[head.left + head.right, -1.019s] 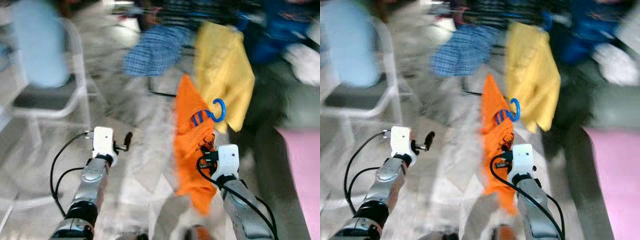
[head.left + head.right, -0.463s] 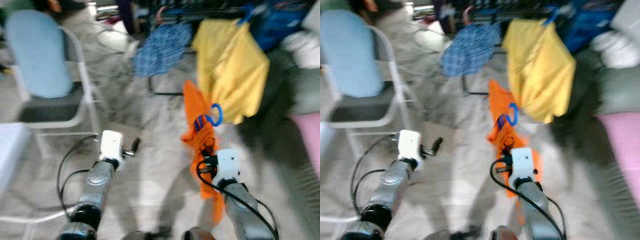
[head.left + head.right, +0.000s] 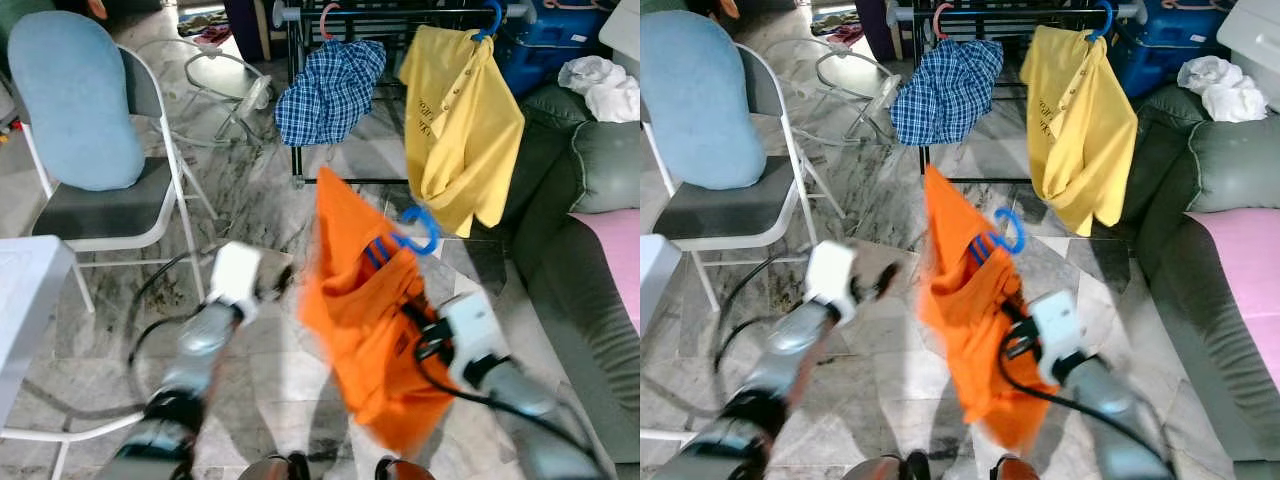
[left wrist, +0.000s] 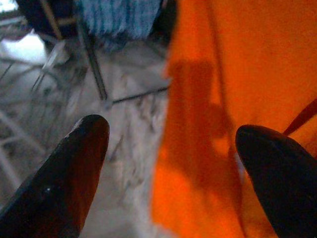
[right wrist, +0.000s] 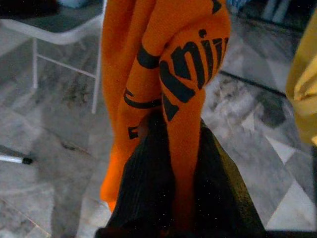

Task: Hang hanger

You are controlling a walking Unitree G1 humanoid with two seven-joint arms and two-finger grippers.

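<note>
The background is sharp for me now, unlike half a second ago, and the orange shirt (image 3: 370, 320) has swung wider toward my left. Ahead stands the drying rack (image 3: 1010, 12) with a plaid shirt (image 3: 945, 88) and a yellow shirt (image 3: 1075, 125) (a chair (image 3: 95, 190) sits left). My right claw (image 5: 171, 183) is clenched on the orange cloth below the blue hanger (image 3: 422, 228). My left claw (image 4: 168, 163) hangs spread, beside the shirt.

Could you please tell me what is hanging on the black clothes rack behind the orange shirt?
On the black metal clothes rack hang a blue checked shirt and a yellow polo shirt on a blue plastic hanger. The orange printed shirt, held in the right claw, covers a small part of the rack's lower bar.
</note>
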